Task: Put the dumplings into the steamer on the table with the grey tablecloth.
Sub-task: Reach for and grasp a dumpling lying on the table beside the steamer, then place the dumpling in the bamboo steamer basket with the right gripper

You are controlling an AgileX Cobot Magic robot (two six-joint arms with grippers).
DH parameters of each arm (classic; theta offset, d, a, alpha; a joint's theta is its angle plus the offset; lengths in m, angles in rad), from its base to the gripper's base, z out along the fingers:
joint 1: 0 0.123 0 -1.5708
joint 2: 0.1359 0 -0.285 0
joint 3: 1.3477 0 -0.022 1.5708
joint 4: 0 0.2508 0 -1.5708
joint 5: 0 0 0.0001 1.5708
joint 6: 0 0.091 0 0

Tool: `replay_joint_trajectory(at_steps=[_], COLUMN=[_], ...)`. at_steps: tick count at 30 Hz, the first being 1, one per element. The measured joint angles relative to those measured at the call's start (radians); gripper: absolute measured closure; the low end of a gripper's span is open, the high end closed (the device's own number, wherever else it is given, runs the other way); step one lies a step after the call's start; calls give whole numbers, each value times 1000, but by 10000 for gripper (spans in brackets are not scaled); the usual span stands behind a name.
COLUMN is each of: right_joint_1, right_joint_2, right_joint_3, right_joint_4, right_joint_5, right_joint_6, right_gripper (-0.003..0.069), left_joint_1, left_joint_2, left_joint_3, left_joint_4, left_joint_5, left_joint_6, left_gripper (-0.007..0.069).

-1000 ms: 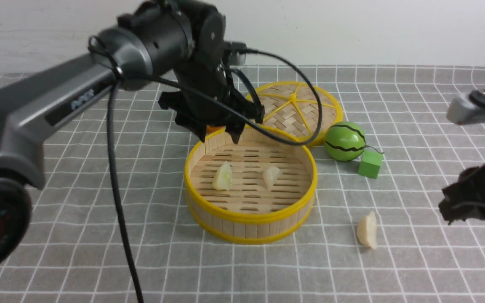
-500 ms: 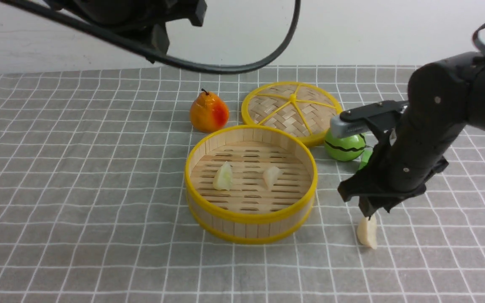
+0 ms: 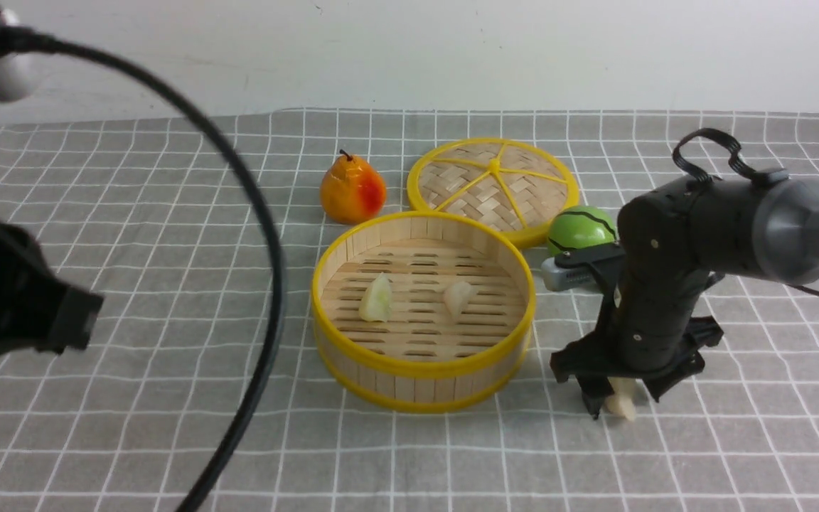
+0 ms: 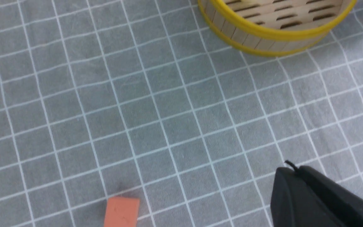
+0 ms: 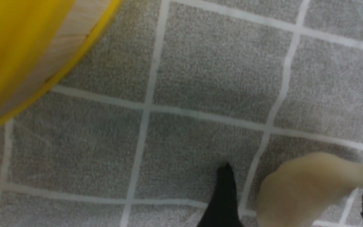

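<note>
While right hand (image 3: 624, 402) gapes, dumpling (image 3: 621, 407) seemingly lies between.

No readable text, label or number shows on the steamer (image 3: 416, 387) or anything around it (all three views alike).

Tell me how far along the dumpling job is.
Done: two dumplings lie in the steamer. In hand: the open right gripper straddles the third dumpling on the grey tablecloth, not yet closed. Left: grip it, lift it and drop it in.
</note>
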Motion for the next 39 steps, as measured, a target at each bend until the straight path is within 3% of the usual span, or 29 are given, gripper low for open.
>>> replay_joint_trajectory(at_steps=[6, 10, 12, 20, 27, 32, 39], right_joint_1=[0, 0, 1, 5, 115, 219, 229], right_joint_2=[2, 3, 3, -64, -141, -15, 215], right_joint_3=[-3, -3, -4, -20, -207, -402, -595], right_joint_4=[11, 28, 35, 21, 98, 131, 132], right_joint_5=[-6, -7, -7, 54, 133, 128, 128], right_joint_6=[16, 21, 22, -20, -125, -130, -98], right_gripper=[148, 289, 403, 405, 405, 405, 405], left_joint_1=[0, 0, 0, 0, 0, 0, 0], left_joint_2=[-119, -165, -177, -179, -179, -179, -179], left_joint_3=[101, 121, 121, 121, 121, 121, 122], left_joint_4=[0, 0, 0, 0, -3, -10, -31], left_joint_5=[-2, -3, -3, 1, 5, 5, 35], left_joint_6=[0, 0, 0, 0, 0, 0, 0], left_gripper=[638, 638, 638, 638, 638, 638, 638])
